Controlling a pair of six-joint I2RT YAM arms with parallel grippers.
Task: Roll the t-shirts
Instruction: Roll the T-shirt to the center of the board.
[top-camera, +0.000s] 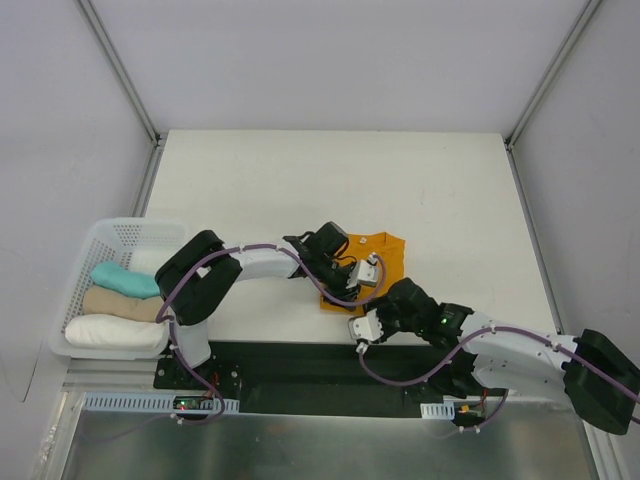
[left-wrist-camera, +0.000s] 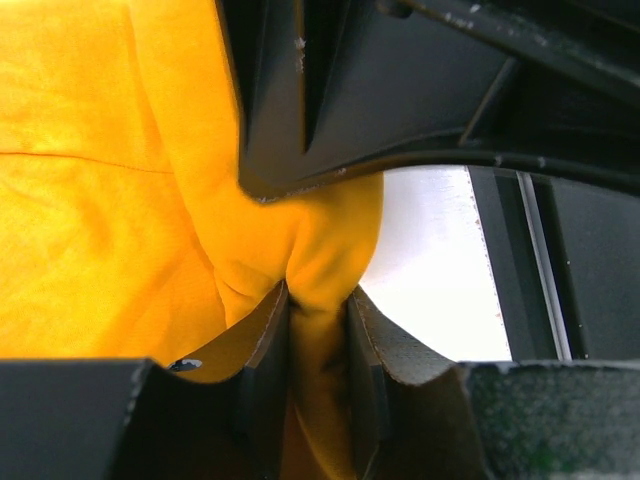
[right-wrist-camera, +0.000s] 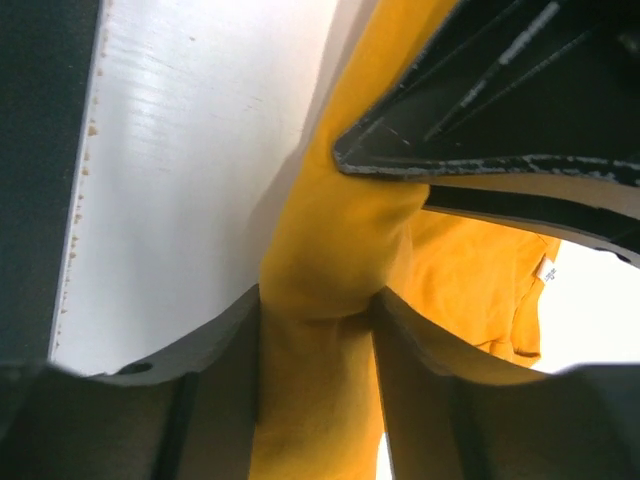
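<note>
The orange t-shirt (top-camera: 387, 252) lies folded small on the white table, near the front middle. My left gripper (top-camera: 350, 272) is shut on its near edge; in the left wrist view (left-wrist-camera: 318, 305) a fold of orange cloth (left-wrist-camera: 90, 200) is pinched between the fingers. My right gripper (top-camera: 372, 312) is closing on the same edge just beside it; in the right wrist view (right-wrist-camera: 318, 310) a thick fold of orange cloth (right-wrist-camera: 480, 280) sits between the fingers. The two grippers face each other closely. The teal (top-camera: 125, 278), tan (top-camera: 120, 305) and white (top-camera: 115, 333) t-shirts lie rolled in the basket.
A white plastic basket (top-camera: 95, 240) stands at the left edge of the table. A black base strip (top-camera: 300, 360) runs along the near edge. Grey walls enclose the table at the back and sides.
</note>
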